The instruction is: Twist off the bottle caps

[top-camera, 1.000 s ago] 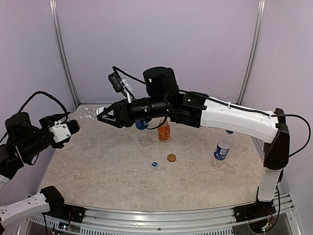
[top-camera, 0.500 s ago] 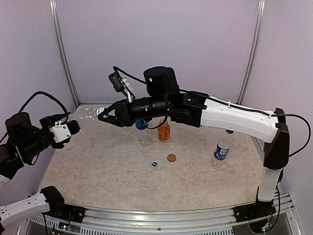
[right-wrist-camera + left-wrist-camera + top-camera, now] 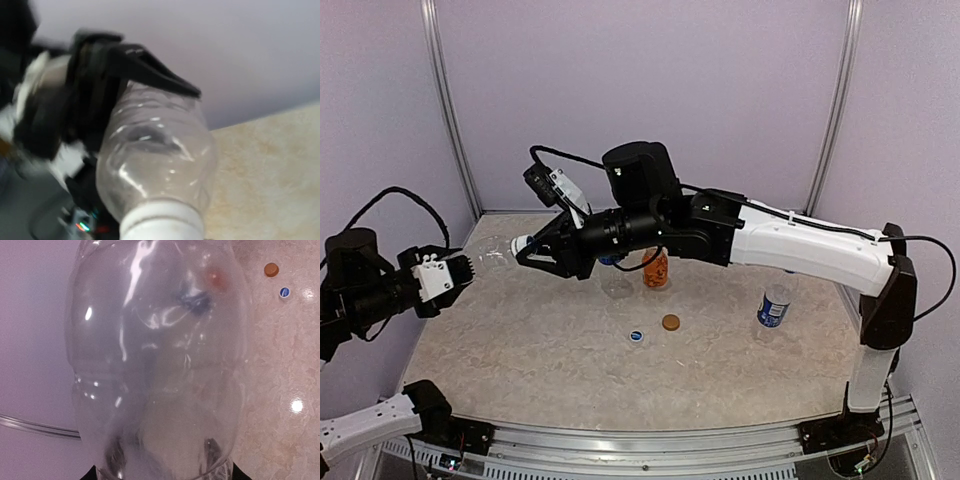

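One bottle (image 3: 496,254) in left end effector (image 3: 470,266) pinch, cap (image 3: 162,220) at right one (image 3: 528,250) (grip unclear).

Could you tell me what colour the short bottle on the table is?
The short bottle is orange; top view.

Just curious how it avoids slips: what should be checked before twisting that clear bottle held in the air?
1. Left gripper clamps the clear unlabelled plastic bottle near its base: ok.
2. Right gripper lined up with the bottle's white cap: ok.
3. Right jaws tight on that cap: cannot tell.
4. Round orange cap and blue-and-white cap, lying loose on the table, away from both grippers: ok.
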Controlling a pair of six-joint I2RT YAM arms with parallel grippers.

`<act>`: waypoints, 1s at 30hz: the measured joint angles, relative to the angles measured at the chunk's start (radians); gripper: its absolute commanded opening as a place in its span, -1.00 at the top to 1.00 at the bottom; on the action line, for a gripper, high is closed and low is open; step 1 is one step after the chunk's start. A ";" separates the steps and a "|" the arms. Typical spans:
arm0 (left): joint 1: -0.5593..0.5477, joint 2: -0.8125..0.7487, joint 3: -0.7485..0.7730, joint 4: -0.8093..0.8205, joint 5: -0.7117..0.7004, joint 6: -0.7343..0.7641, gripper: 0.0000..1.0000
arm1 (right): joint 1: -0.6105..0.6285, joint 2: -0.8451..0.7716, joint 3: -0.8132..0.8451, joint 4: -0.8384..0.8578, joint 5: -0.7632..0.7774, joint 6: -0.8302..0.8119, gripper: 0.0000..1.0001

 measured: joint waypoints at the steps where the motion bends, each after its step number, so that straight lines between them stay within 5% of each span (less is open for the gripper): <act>1: 0.002 0.005 0.034 -0.071 0.035 -0.026 0.40 | 0.019 -0.008 -0.009 -0.008 0.020 -0.080 1.00; 8: -0.004 0.014 0.150 -0.424 0.348 -0.121 0.46 | 0.220 -0.137 -0.177 -0.032 0.293 -0.684 1.00; 18: -0.003 0.038 0.103 -0.553 0.477 -0.134 0.46 | 0.403 -0.152 -0.307 0.022 0.762 -1.368 1.00; 30: -0.001 0.032 0.093 -0.570 0.499 -0.140 0.45 | 0.422 -0.161 -0.370 0.132 0.803 -1.621 1.00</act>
